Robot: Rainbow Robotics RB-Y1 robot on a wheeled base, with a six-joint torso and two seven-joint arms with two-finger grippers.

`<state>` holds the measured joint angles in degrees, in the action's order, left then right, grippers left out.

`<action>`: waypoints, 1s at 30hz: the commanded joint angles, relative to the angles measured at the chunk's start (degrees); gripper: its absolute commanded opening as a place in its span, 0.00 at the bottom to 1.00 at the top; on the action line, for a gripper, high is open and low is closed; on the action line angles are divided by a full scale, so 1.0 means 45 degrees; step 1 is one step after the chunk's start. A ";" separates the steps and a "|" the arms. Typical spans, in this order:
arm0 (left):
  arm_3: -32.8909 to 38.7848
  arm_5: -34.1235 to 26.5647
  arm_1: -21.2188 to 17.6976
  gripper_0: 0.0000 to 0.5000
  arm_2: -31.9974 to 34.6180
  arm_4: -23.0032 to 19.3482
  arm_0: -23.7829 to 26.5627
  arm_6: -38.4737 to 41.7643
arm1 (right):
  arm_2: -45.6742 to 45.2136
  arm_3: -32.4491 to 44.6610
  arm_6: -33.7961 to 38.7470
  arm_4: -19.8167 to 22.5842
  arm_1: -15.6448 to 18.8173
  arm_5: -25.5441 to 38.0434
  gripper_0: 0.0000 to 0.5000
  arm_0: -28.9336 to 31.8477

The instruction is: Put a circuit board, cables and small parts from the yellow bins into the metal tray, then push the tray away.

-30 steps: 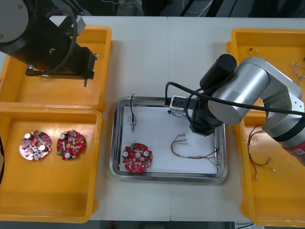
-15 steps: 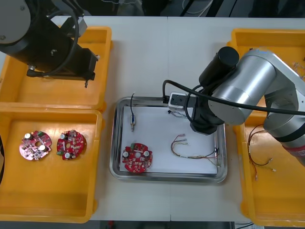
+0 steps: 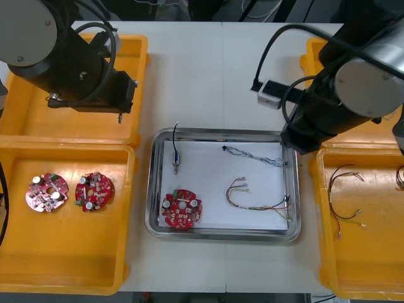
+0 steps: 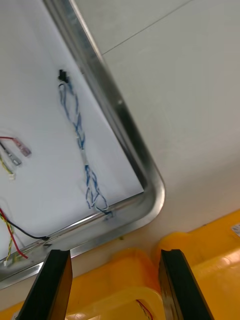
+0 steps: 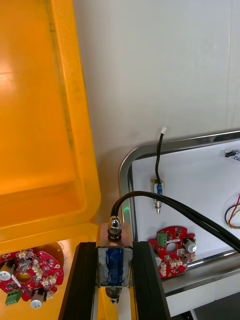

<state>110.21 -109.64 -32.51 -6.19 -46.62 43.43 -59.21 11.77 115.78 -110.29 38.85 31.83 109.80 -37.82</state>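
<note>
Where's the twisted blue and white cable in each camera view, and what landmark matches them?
Front view: the twisted blue and white cable lies in the metal tray, near its far right corner.
Right wrist view: beyond the open right gripper, running along the tray's rim toward a corner.
Left wrist view: just its end, on the tray's white floor, beyond the left gripper shut on a small metal part.
Shared landmark: the tray's rim.
</note>
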 commanded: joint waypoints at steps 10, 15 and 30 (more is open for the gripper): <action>0.0450 -0.0081 -0.0452 0.00 -0.2726 -0.0342 0.1540 0.3999 | -0.3455 0.1126 0.2126 -0.0118 0.1481 0.0045 1.00 0.0454; 0.0450 -0.0050 -0.0433 0.00 -0.4054 -0.0362 0.1970 0.5268 | -0.4608 0.1204 0.3532 0.0253 0.2262 0.0045 1.00 0.1411; 0.0040 0.2274 -0.0315 0.00 -0.7198 -0.0108 0.2888 0.7534 | -0.8436 0.1302 0.5017 0.2050 0.3180 0.0045 1.00 0.4302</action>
<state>110.24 -101.54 -32.71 -35.58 -47.67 53.02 -30.99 -21.90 119.53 -88.53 47.73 43.43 109.83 -21.43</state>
